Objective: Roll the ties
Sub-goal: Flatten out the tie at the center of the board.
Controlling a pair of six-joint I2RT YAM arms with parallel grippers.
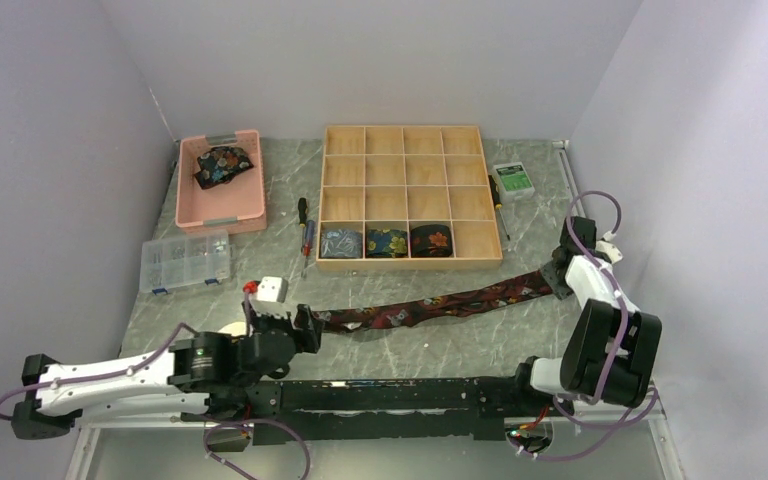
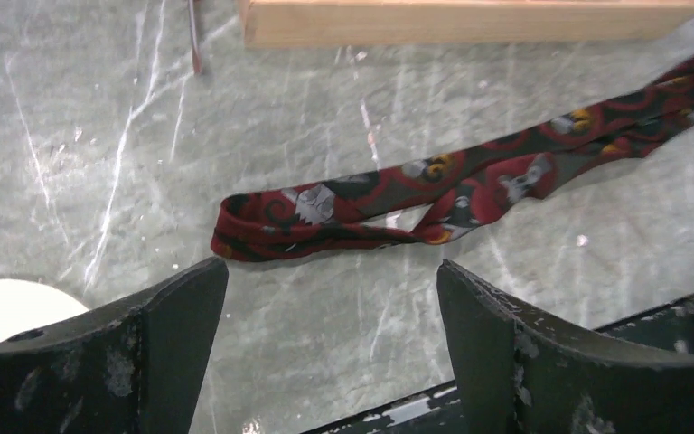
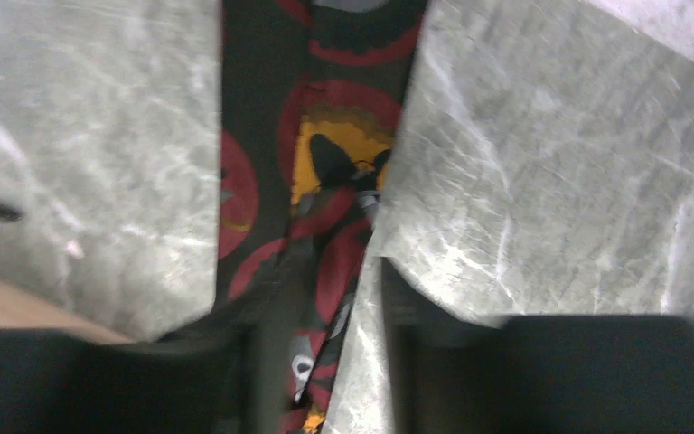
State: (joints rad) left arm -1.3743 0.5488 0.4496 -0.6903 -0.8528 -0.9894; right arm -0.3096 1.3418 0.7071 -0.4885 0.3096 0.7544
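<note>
At lower left, the left gripper (image 1: 311, 324) hovers above the table, fingers wide apart, facing the flat tie (image 1: 430, 305). The right gripper (image 1: 558, 277) straddles its other end; grip unclear. Farther back, the wooden tray (image 1: 410, 264) holds three rolled ties (image 1: 386, 241), and the pink bin (image 1: 222, 222) holds one.

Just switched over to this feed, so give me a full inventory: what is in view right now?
Grey marbled table: one, under everything.
Wooden sixteen-compartment tray: one, tan, back centre.
Pink plastic bin: one, back left.
Unrolled maroon patterned fabric necktie: one, maroon and red-orange, stretched before the tray.
Rolled dark-print ties: three, tray's front row.
Bundled dark floral tie: one, inside the bin.
Clear plastic organiser box: one, left.
Screwdrivers: three, two left of tray, one right.
Green-and-white small box: one, back right.
White round object: one, front left.
Left arm's fingers: black, open, facing the necktie's end.
Right arm's fingers: black, astride the other end; grip unclear.
</note>
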